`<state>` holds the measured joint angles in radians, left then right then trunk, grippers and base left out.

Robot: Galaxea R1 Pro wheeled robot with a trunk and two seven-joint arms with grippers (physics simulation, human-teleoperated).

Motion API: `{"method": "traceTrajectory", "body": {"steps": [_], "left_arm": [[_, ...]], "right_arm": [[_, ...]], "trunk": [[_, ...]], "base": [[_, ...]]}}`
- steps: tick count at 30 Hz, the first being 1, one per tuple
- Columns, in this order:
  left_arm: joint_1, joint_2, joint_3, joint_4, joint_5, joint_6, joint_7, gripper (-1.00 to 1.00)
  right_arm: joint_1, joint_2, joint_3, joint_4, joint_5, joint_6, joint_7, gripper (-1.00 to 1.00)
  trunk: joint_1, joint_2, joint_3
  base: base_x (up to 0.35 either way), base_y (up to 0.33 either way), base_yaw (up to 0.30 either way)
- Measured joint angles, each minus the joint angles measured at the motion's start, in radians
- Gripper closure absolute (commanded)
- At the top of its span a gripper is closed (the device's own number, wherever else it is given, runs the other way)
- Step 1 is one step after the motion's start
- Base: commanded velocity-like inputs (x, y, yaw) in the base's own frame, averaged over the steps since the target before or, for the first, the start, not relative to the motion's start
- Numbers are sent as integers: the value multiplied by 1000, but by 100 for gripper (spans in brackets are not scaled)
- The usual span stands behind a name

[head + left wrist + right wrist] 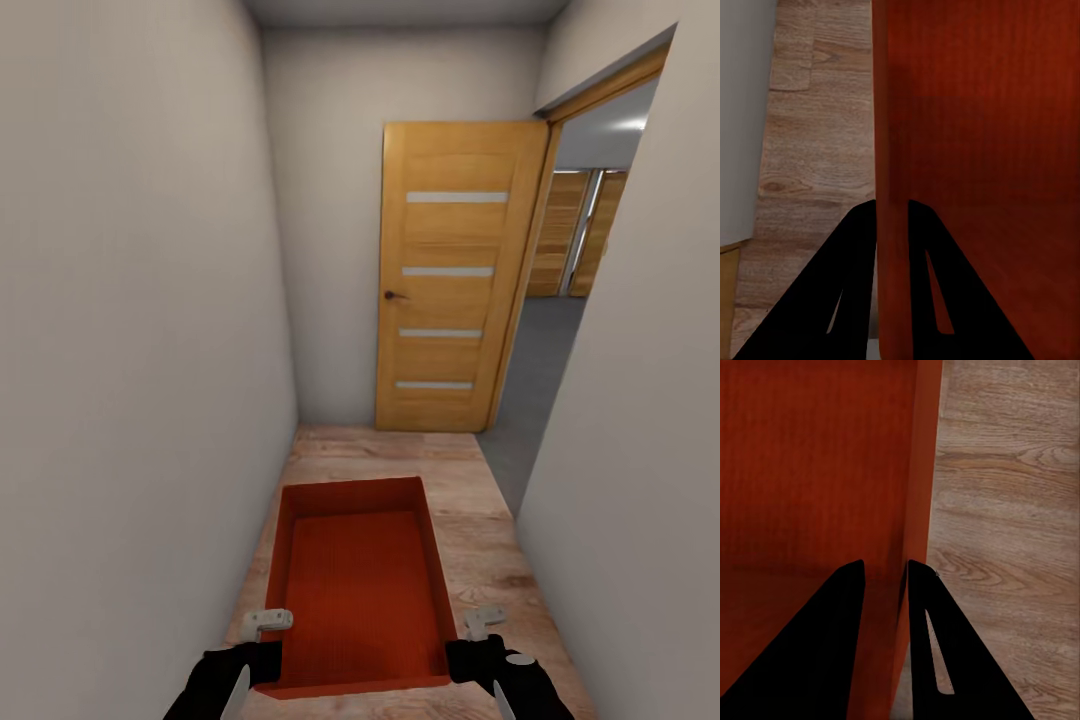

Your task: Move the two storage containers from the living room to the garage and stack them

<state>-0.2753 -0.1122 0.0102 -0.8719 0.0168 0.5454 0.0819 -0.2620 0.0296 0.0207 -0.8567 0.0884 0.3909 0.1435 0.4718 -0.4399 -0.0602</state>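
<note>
Narrow hallway: container held between left hand and right hand, each clamping a wall.

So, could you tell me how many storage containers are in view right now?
1. The storage container is carried in the hallway, the left gripper and right gripper each clamping a side wall. The other may be elsewhere.

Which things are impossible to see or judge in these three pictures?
- Head view: the room past the open door is mostly hidden by the right wall; just grey floor, wooden doors and some ceiling show.
- Head view: the container's underside is hidden by its own walls.
- Wrist views: left claw and right claw bases are cut off by the picture edge.
</note>
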Motion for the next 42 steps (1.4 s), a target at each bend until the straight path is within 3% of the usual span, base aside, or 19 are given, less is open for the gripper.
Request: {"method": "traceTrajectory", "body": {"steps": [42], "left_arm": [[0, 0, 0, 0, 0, 0, 0, 100]], "right_arm": [[0, 0, 0, 0, 1, 0, 0, 100]], "trunk": [[0, 0, 0]], "base": [[325, 0, 0]]}}
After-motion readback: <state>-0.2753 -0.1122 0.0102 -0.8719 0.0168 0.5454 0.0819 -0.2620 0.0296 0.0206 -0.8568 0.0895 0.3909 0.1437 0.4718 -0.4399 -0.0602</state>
